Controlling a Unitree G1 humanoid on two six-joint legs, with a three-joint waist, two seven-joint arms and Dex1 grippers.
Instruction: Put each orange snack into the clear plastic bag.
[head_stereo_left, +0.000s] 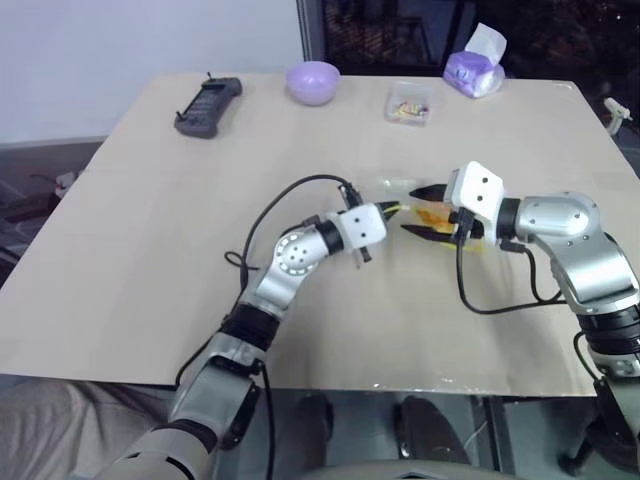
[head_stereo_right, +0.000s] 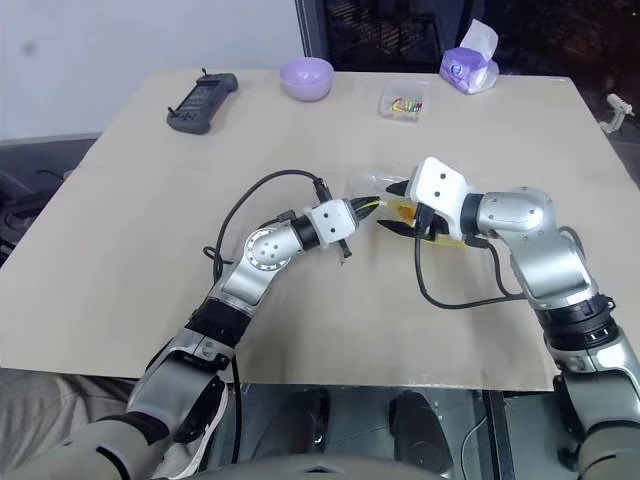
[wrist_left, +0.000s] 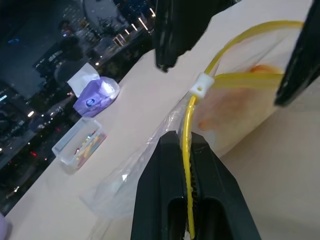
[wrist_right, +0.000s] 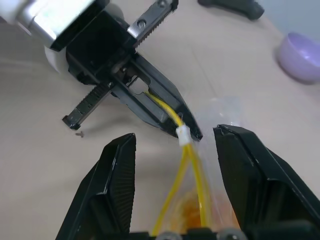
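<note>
Across the beige table (head_stereo_left: 150, 250), both arms are meeting near the middle, a bit toward the right side. Sitting along the far edge are a black handheld device (head_stereo_left: 208, 105), a lilac bowl (head_stereo_left: 313, 82), a small clear box of colourful bits (head_stereo_left: 408, 103) and a purple tissue pack (head_stereo_left: 474, 70), all well apart from the action. The clear plastic bag (wrist_left: 235, 112) is lying between the grippers with an orange snack (wrist_right: 192, 217) showing inside it. The left gripper (wrist_left: 184, 150) is clamping tight on the bag's yellow sealing strip (wrist_left: 188, 130), just below its little white slider (wrist_left: 201, 85). The right gripper (wrist_right: 172, 150) is hanging with fingers spread either side of the bag's mouth, gripping nothing.
</note>
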